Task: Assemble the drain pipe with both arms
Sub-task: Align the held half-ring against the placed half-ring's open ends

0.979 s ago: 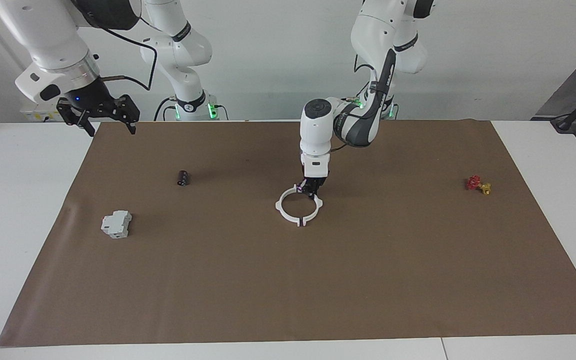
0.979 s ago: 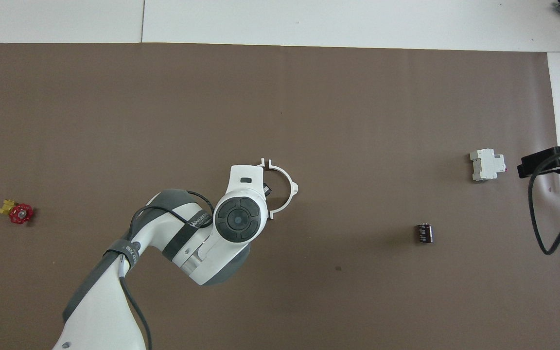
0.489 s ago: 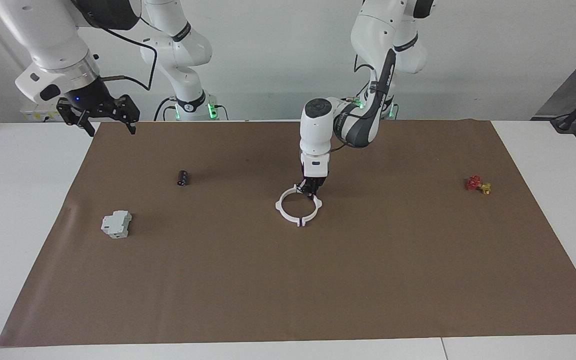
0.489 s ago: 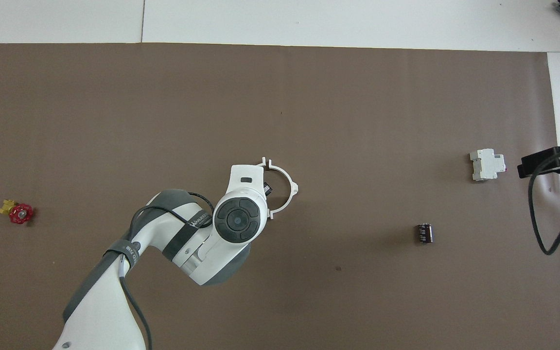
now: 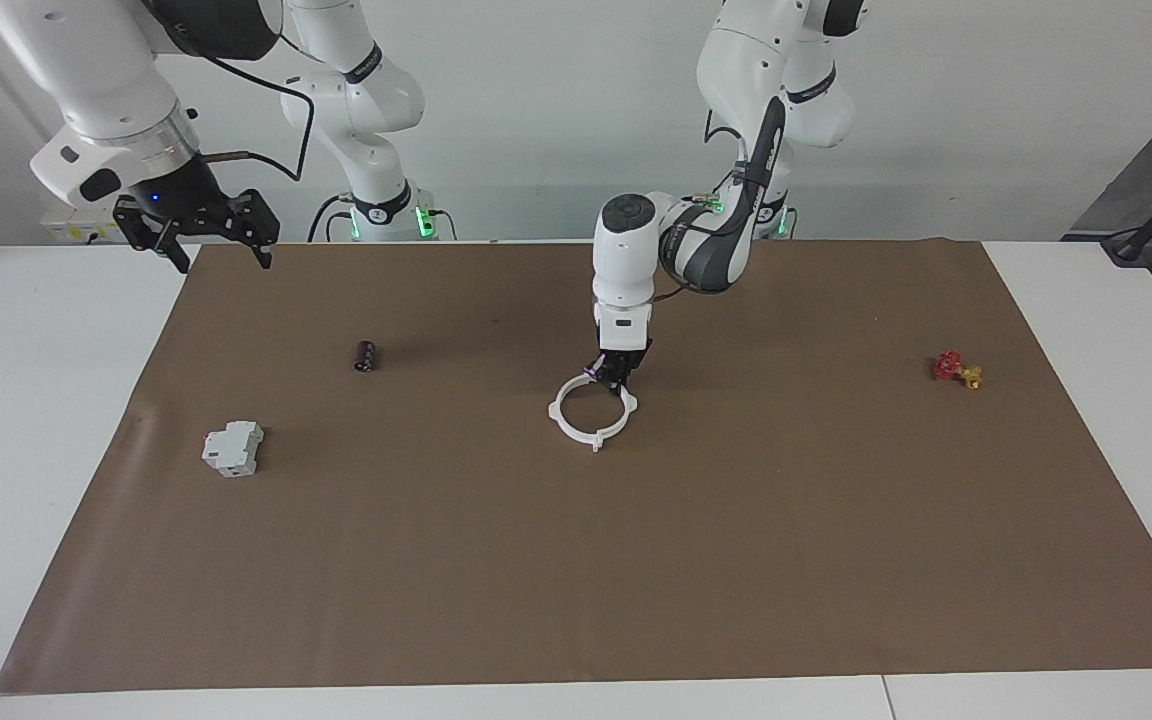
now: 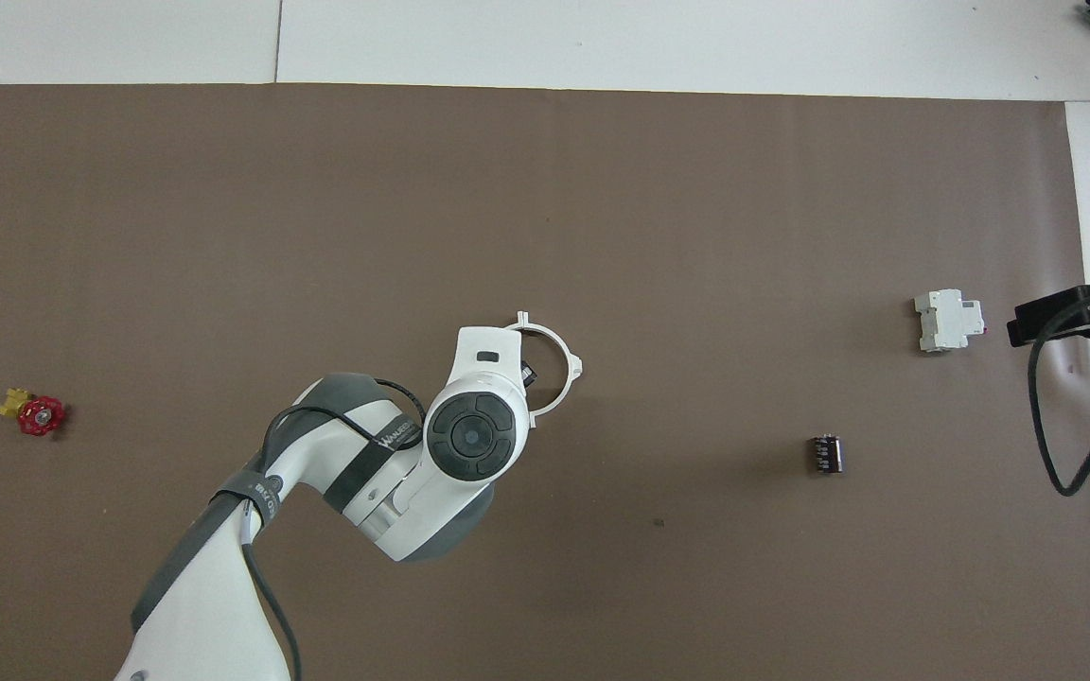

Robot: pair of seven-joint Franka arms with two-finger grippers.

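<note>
We see a matte brown paper sheet (image 5: 576,560) spread flat over the white table (image 5: 26,400), a faint crease showing near the right arm's end. Mid-sheet lies the drain pipe (image 5: 576,432) — two thin white plastic half-rings joined into one smooth ring with small square tabs sticking out around its rim. The ring lies flat on the paper.

The left gripper (image 5: 616,377), black and two-fingered on a glossy white jointed arm with dark bands, points straight down at the ring's edge nearest the robots. Its fingertips are pinched together on that rim, where a bit of purple shows — so it is clamped onto the drain pipe. In the overhead view the arm's wrist covers about half the ring (image 6: 559,374).

The right gripper (image 5: 198,232) hangs up in the air over the sheet's corner at the right arm's end, fingers spread wide with nothing between them; that arm waits.

Other things are well apart from the ring: a small dark cylinder (image 5: 365,355) and a grey-white blocky plastic box (image 5: 232,448) toward the right arm's end, and a small red-and-yellow valve (image 5: 957,369) toward the left arm's end. The half of the sheet farther from the robots than the ring is bare paper — open room right up to the sheet's edge.
</note>
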